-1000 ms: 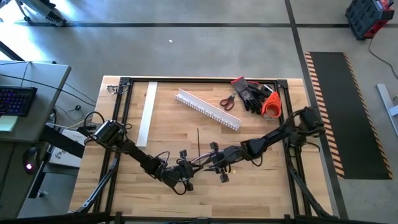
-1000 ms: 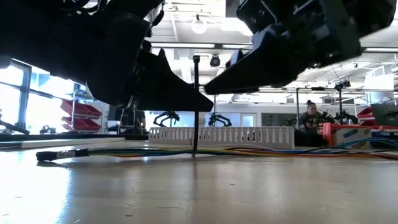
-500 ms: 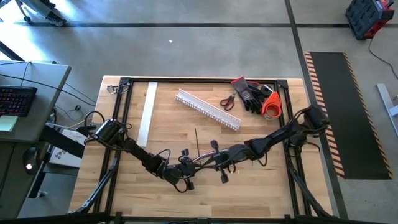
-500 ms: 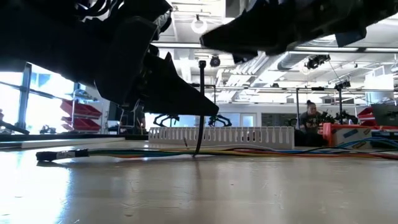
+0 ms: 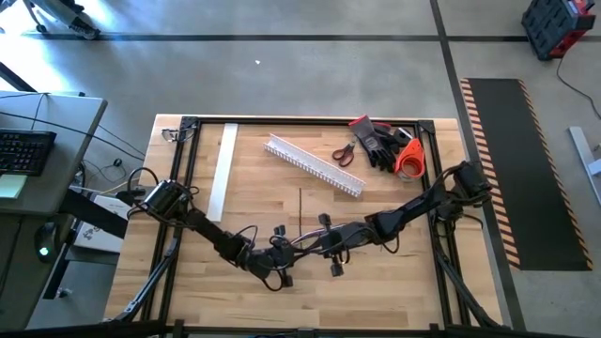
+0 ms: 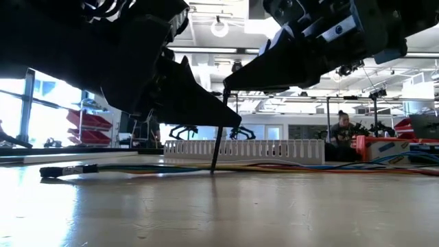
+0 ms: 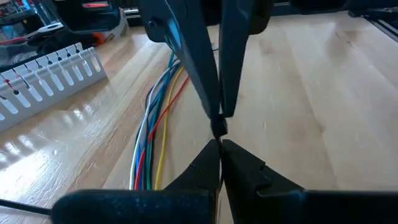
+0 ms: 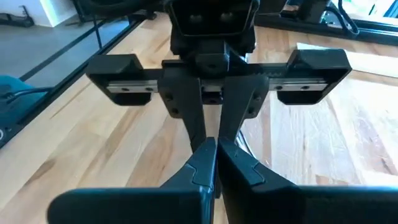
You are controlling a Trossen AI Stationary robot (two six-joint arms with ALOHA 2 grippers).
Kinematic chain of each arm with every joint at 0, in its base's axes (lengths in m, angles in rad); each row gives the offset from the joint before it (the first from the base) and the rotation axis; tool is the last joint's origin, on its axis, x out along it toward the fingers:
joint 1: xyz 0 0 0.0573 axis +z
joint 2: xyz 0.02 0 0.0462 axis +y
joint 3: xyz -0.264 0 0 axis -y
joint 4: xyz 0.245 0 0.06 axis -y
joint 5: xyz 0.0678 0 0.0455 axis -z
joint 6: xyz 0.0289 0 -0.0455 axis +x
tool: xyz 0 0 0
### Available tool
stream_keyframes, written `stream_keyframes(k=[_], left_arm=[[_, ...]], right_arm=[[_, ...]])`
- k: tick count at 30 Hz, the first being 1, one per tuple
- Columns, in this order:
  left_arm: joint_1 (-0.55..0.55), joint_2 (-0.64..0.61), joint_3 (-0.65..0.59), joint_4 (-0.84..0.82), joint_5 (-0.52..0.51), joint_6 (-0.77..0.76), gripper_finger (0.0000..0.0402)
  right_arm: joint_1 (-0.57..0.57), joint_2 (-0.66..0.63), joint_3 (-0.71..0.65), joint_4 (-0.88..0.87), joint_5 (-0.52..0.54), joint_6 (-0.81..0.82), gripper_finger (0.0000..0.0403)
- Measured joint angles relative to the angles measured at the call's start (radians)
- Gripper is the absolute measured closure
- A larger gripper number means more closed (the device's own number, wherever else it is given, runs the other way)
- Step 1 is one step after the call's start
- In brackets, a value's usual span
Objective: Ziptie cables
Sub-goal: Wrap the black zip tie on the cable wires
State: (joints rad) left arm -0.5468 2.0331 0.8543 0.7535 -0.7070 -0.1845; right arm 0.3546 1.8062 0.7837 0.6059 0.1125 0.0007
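Right gripper (image 6: 230, 81) pinches the zip tie (image 6: 217, 134) tail; left gripper (image 6: 230, 122) pinches it lower, above the cables (image 6: 206, 167) mid-table. Risk: I pull obliquely, tail slips free, loop stays loose.

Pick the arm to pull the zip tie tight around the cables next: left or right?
Right, probably. The right gripper has its jaws shut on the zip tie's top end above the cables; the left gripper is shut lower, beside it.

A pale wooden table (image 7: 311, 74) is showing a smooth, slightly glossy finish; thin cables (image 7: 155, 124) in shiny plastic sheathing are lying beside a white plastic duct (image 7: 43, 81).
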Motion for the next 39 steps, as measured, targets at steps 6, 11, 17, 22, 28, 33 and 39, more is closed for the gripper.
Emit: stream_keyframes(k=[6,11,17,22,28,33,39], left_arm=[[-0.011,-0.001,0.0,-0.006,0.003,-0.023,0.0401],[-0.017,-0.001,0.0,-0.032,0.01,-0.049,0.0401],[-0.019,-0.001,0.0,-0.045,0.013,-0.051,0.0401],[-0.019,-0.001,0.0,-0.053,0.017,-0.058,0.0401],[-0.019,-0.001,0.0,-0.055,0.017,-0.067,0.0401],[-0.019,-0.001,0.0,-0.055,0.017,-0.068,0.0401],[-0.019,-0.001,0.0,-0.057,0.017,-0.074,0.0402]], right_arm=[[-0.032,-0.052,0.0,0.002,0.04,0.046,0.0403],[-0.16,-0.05,0.0,-0.029,0.055,0.166,0.0395],[-0.33,0.034,0.0,-0.059,-0.046,0.232,0.0318],[-0.4,0.105,0.0,-0.056,-0.04,0.242,0.0231],[-0.422,0.195,0.0,0.015,-0.072,0.254,0.0183],[-0.421,0.243,0.001,0.122,-0.101,0.264,0.0194],[-0.421,0.248,0.001,0.135,-0.115,0.252,0.0228]])
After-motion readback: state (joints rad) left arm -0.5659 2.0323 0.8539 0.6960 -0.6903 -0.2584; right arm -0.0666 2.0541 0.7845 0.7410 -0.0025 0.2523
